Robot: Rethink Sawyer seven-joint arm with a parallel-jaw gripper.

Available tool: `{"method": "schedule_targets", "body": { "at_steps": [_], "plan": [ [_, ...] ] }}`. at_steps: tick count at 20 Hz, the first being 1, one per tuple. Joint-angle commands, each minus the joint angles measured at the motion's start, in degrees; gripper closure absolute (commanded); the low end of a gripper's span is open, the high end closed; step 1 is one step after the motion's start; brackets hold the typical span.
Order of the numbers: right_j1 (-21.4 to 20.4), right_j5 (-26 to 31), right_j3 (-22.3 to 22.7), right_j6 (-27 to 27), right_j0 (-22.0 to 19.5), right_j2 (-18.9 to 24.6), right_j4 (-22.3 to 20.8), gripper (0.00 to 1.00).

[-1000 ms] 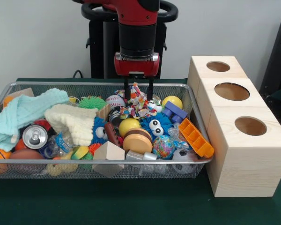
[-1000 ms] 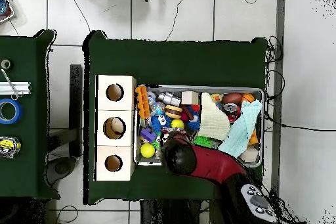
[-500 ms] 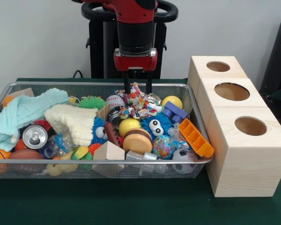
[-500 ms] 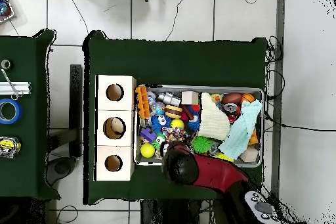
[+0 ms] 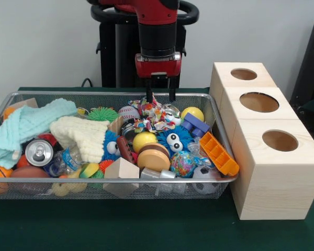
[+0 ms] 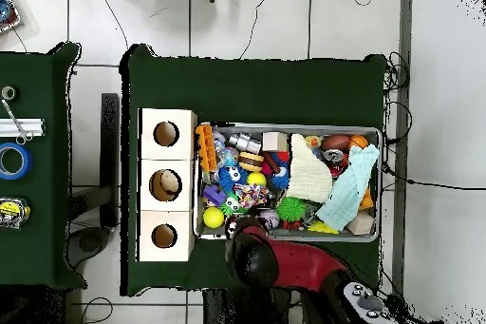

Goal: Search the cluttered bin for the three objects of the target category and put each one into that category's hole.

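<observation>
Now close to the knotted rope toy (image 5: 153, 114) in the bin (image 5: 213, 112), gripper (image 5: 159, 97) open and empty; grasp apparently missed, nothing gained.

A green-covered table (image 5: 146, 230) carries a wire mesh bin (image 5: 10, 99) with a three-holed wooden box (image 5: 272, 183) just beside it

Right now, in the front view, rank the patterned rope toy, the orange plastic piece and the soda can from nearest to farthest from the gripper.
1. The patterned rope toy, just below the gripper.
2. The orange plastic piece, against the bin's right end, lower in the picture.
3. The soda can, toward the bin's left end.
</observation>
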Motion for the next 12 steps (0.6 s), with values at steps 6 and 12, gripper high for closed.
{"method": "schedule_targets", "body": {
  "at_steps": [6,12],
  "plan": [
    [10.2,-11.4,-0.6,7.2,-1.1,1.2,-8.2,0.00],
    [11.5,-12.6,-1.7,6.7,-1.7,-0.5,-11.3,0.00]
  ]
}}
